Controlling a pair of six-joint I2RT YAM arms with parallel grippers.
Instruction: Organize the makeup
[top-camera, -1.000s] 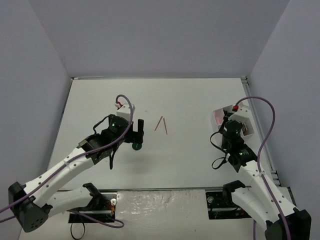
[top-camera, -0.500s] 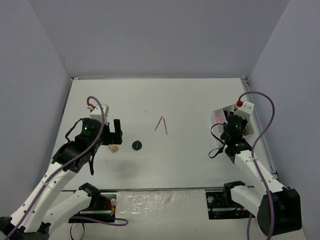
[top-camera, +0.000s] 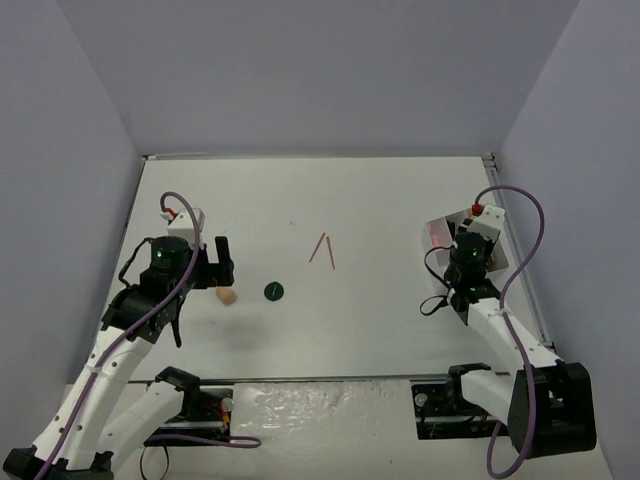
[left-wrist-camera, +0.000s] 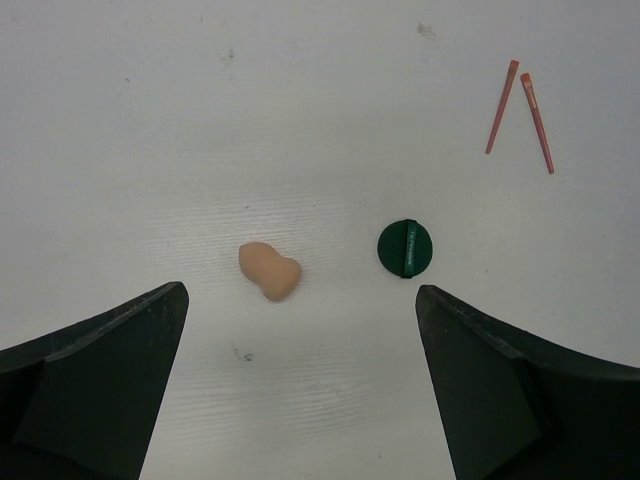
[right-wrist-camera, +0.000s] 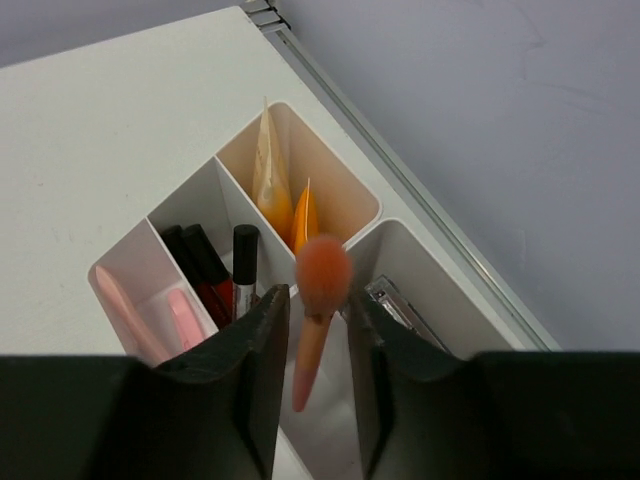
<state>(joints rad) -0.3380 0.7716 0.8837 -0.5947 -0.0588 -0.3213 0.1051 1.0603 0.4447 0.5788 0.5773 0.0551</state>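
Step in hand: filing a pink-headed brush into the white tray, as judged.
Right gripper: narrow, with the brush between its fingers; clamped or loosed could not be told.
Left gripper: spread wide and empty, above the loose items.
Loose on table: beige sponge at centre of the left wrist view; green disc near it to the right; two pencils at upper right.
Next move, as judged: lower onto the sponge, close, and carry it to the tray.

L arm: swung back to L side, gripper off dark-green disc | disc now unshadowed on counter | beige sponge uncovered, near disc's L | R gripper w/ brush: nudged far-R over tray
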